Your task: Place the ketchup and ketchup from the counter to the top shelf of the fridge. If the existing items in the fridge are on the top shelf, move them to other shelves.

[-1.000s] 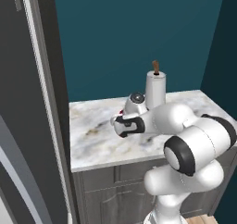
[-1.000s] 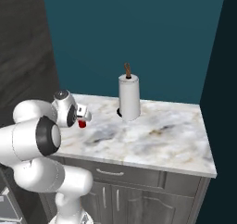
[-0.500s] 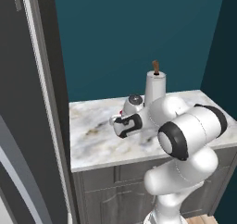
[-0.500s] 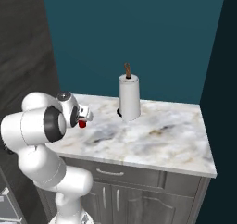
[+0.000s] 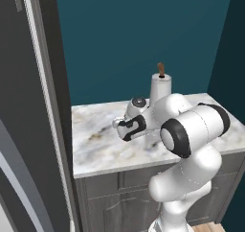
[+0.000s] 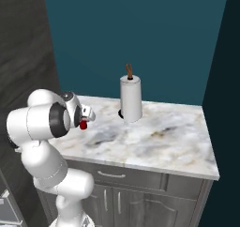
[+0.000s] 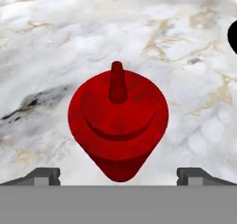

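A red ketchup bottle (image 7: 118, 126) stands on the marbled counter (image 7: 185, 42), seen from above in the hand view with its narrow neck pointing up at me. My gripper (image 7: 119, 176) hangs over it, open, one fingertip (image 7: 45, 176) on each side and neither touching the bottle. From the right base the same ketchup bottle (image 6: 83, 125) peeks out red just under the gripper (image 6: 86, 119), near the counter's (image 6: 164, 141) left end. In the left base view the hand (image 5: 128, 129) covers the bottle. The second ketchup is out of view. The fridge (image 5: 28, 106) rises dark grey at the left.
A tall white paper-towel roll (image 6: 131, 99) on a dark holder stands at the back of the counter, right of the hand, and also appears as the roll (image 5: 160, 89) behind the arm. Dark grey cabinets (image 6: 140, 193) run below. A teal wall closes the back.
The hand has stayed over the bottle. The arm's elbow has swung up and round behind it.
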